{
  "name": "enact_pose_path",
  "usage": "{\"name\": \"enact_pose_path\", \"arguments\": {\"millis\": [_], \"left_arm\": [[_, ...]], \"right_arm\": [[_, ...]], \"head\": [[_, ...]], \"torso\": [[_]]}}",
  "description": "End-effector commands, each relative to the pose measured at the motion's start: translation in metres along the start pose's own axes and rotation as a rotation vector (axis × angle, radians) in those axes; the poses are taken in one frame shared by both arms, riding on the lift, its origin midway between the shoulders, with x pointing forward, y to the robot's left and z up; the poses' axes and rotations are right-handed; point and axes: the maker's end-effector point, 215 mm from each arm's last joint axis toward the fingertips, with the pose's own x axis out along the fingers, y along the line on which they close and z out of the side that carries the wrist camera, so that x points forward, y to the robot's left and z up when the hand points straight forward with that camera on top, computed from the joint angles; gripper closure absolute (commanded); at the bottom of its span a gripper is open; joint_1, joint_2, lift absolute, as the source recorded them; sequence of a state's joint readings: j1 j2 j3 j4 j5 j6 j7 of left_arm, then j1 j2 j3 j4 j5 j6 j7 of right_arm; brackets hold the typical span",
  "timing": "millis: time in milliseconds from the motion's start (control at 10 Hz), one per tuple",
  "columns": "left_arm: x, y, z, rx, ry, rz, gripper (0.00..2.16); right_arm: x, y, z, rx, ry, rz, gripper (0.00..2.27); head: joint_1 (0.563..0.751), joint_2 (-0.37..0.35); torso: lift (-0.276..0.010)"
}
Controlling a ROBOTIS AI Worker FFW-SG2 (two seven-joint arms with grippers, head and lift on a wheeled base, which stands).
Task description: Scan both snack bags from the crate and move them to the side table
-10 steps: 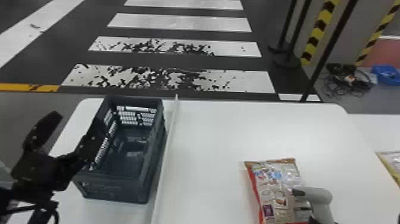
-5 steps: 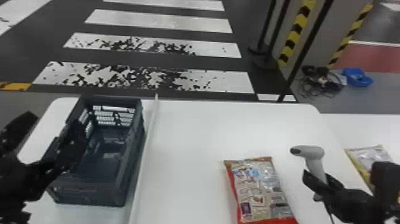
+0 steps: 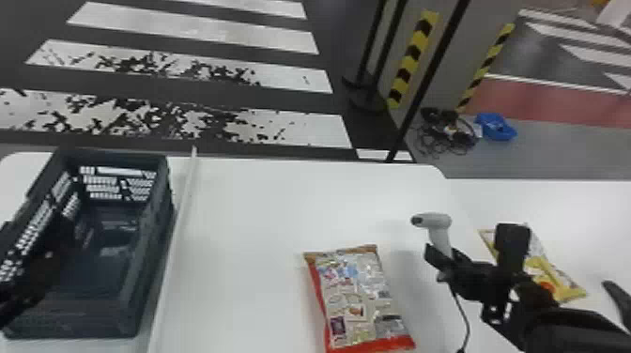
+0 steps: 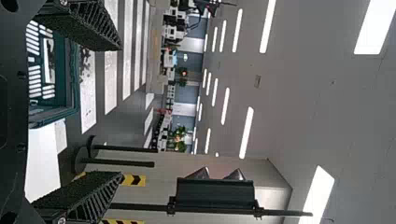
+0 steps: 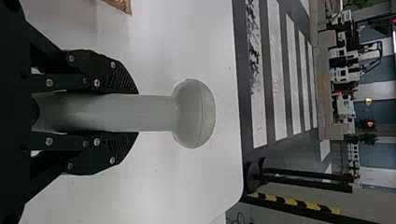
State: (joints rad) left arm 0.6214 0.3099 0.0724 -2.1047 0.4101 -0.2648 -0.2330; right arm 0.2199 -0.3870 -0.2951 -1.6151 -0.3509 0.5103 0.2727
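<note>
At the far left, the left gripper (image 3: 42, 272) overlaps the crate (image 3: 94, 319) in the head view, its fingers spread wide. The dark plastic crate stands on the white table (image 3: 263, 211), just left of a thin pale strip (image 3: 185, 202). Right of the strip, a red-edged snack bag (image 3: 352, 295) lies flat on the table's near part. Farther right, the right gripper (image 3: 443, 263) clasps the handle of a pale scanner (image 3: 434, 220), head uppermost, with a cable (image 3: 462, 314) hanging below. Rightmost, a yellow snack bag (image 3: 565, 284) lies on the side table (image 3: 563, 206), partly hidden by the right arm.
</note>
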Motion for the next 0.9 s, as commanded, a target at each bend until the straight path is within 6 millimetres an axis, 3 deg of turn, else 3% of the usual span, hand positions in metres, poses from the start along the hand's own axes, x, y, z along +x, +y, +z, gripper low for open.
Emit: {"name": "enact_pose_path", "arguments": {"millis": [0, 200, 500, 600, 800], "left_arm": [[-0.007, -0.001, 0.003, 0.007, 0.004, 0.001, 0.04], [-0.008, -0.008, 0.005, -0.004, 0.000, -0.006, 0.04], [-0.007, -0.021, 0.012, -0.002, -0.009, -0.025, 0.04], [-0.009, -0.025, 0.013, -0.002, -0.008, -0.028, 0.04], [-0.011, -0.027, 0.020, 0.003, -0.015, -0.032, 0.04]], "right_arm": [[0.011, 0.000, -0.014, -0.004, 0.006, 0.001, 2.24], [0.018, -0.003, -0.043, 0.021, 0.058, 0.014, 2.24], [0.015, -0.005, -0.047, 0.016, 0.039, 0.016, 2.24], [0.012, -0.006, -0.049, 0.020, 0.037, 0.019, 2.08], [0.006, -0.005, -0.046, 0.022, 0.025, 0.020, 0.00]], "head": [[0.695, -0.263], [0.695, -0.262], [0.695, -0.285], [0.695, -0.291], [0.695, -0.299]], "torso": [[-0.095], [-0.095], [-0.095], [-0.095], [-0.095]]}}
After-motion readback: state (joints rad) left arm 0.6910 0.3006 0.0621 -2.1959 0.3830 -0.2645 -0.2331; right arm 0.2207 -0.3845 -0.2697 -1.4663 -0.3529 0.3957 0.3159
